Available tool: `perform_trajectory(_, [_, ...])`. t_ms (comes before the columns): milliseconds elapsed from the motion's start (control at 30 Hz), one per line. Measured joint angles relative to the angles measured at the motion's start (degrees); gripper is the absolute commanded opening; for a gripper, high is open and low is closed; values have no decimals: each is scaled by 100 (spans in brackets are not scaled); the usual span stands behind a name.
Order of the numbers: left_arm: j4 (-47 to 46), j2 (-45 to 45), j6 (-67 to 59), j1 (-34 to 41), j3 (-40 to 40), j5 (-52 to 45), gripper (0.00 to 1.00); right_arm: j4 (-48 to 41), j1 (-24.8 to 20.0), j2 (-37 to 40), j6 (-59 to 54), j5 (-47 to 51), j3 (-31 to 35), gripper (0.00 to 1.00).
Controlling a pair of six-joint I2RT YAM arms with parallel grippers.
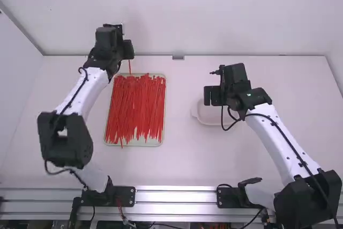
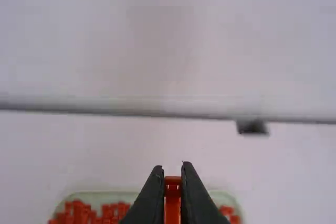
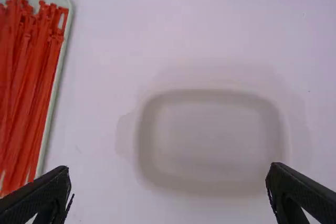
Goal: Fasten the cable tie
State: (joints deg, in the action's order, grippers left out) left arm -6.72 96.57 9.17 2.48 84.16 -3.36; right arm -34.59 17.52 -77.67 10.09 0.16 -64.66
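A pile of red cable ties (image 1: 135, 108) lies on a pale green tray (image 1: 161, 142) left of the table's middle. My left gripper (image 1: 127, 60) hangs over the tray's far end, shut on one red cable tie (image 2: 171, 198) that shows between its fingers (image 2: 152, 198) and hangs down toward the pile. My right gripper (image 1: 214, 96) hovers open above a white dish (image 3: 210, 140) right of the tray, its fingers (image 3: 39, 195) spread wide with nothing between them. The cable ties (image 3: 26, 87) also lie at the edge of the right wrist view.
The white dish (image 1: 206, 115) lies at mid-table, partly under the right arm. A wall rises along the table's far edge (image 2: 131, 108), with a small dark fitting (image 2: 252, 127) on it. Bare white table stretches to the right and near the front.
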Motion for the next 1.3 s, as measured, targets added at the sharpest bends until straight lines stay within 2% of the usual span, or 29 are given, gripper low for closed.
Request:
perform_trajectory(167, [-205, -1134, -15, 260, -168, 120, 2, 273, 48, 0, -2, -256, 0, 99])
perform_trajectory(367, [42, -2741, 26, 374, -1582, 306, 2, 717, 389, 0, -271, -763, 0, 99])
perform_trajectory(600, [120, -4059, 494, 372, -3088, 354, 2, 1176, 848, 0, -557, -1401, 0, 99])
perform_trajectory(900, [728, -4959, 1119, 374, -4181, -249, 2, 1692, 1252, 0, -984, -2669, 0, 99])
perform_trajectory(1300, [1720, -5073, 2002, 612, -4496, -852, 2, 2306, 1624, 0, -1158, -3880, 0, 100])
